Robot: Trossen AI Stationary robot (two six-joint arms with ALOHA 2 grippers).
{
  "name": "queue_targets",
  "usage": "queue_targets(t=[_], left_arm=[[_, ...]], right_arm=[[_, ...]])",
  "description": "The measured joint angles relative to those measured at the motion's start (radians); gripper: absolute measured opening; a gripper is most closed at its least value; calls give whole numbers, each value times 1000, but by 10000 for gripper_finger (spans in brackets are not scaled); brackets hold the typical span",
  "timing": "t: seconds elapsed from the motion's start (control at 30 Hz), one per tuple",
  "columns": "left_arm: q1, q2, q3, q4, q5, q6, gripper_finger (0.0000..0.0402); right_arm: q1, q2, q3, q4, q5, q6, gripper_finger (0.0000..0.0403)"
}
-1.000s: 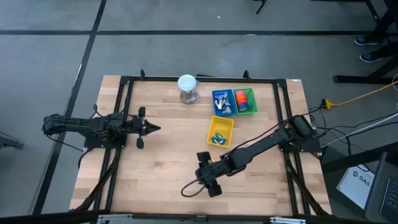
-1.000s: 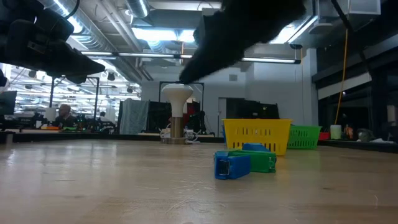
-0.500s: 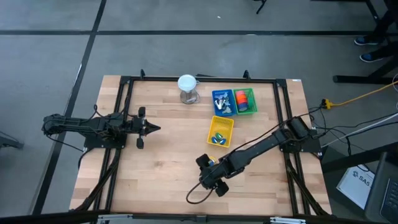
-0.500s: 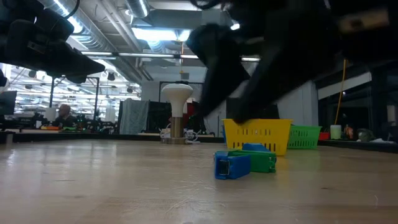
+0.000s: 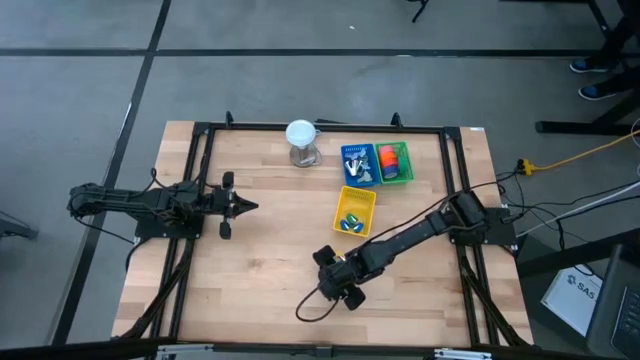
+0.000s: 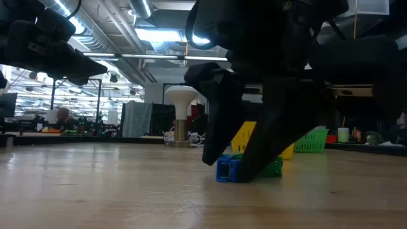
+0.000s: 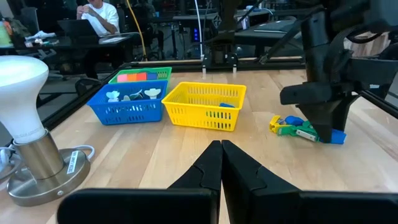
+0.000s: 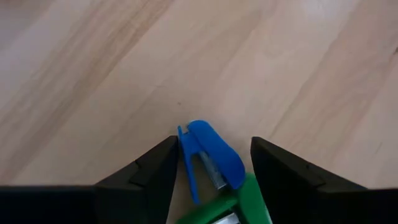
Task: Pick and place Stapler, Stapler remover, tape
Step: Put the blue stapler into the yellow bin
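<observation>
A blue stapler (image 8: 211,155) lies on the wood table beside a green stapler (image 6: 273,168), with a yellow piece (image 7: 280,126) next to them. My right gripper (image 8: 211,163) is open and low over them, pointing down; its fingers stand on either side of the blue stapler (image 6: 226,170), and I cannot tell if they touch it. In the high view the right gripper (image 5: 338,282) hides the staplers. My left gripper (image 5: 252,206) is shut and waits over the table's left half. Orange and red tape pieces (image 5: 393,157) sit in the green basket, grey stapler removers (image 5: 357,167) in the blue basket.
Three baskets stand at the far right of the table: yellow (image 5: 355,210) with blue and green staplers inside, blue (image 5: 359,165) and green (image 5: 394,163). A white bulb-shaped lamp on a metal base (image 5: 301,142) stands at the far middle. A black cable (image 5: 308,308) loops by the right gripper.
My right gripper has come down from well above the table until its fingertips stand at the tabletop around the blue stapler. The left arm has kept still.
</observation>
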Motion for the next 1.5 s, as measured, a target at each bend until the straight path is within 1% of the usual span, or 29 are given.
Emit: queue_targets(t=[0.13,0.37,0.43,0.67,0.77,1.03,1.1,1.2,1.27,1.5], left_arm=[[0,0,0,0,0,0,1],[0,0,0,0,0,0,1],[0,0,0,0,0,0,1],[0,0,0,0,0,0,1],[0,0,0,0,0,0,1],[0,0,0,0,0,0,1],[0,0,0,0,0,0,1],[0,0,0,0,0,0,1],[0,0,0,0,0,0,1],[0,0,0,0,0,0,1]], right_arm=[[-10,0,0,-7,-25,17,180],[-33,0,0,-21,-28,117,84],[-41,0,0,-20,-22,136,62],[-86,3,-1,44,-22,258,61],[-120,3,-1,92,-53,264,61],[-189,-2,-1,202,-62,111,65],[-200,-4,-1,239,-38,68,66],[-214,-8,0,274,-34,18,66],[-221,-9,22,255,-36,4,66],[-242,-39,161,67,-36,-28,67]])
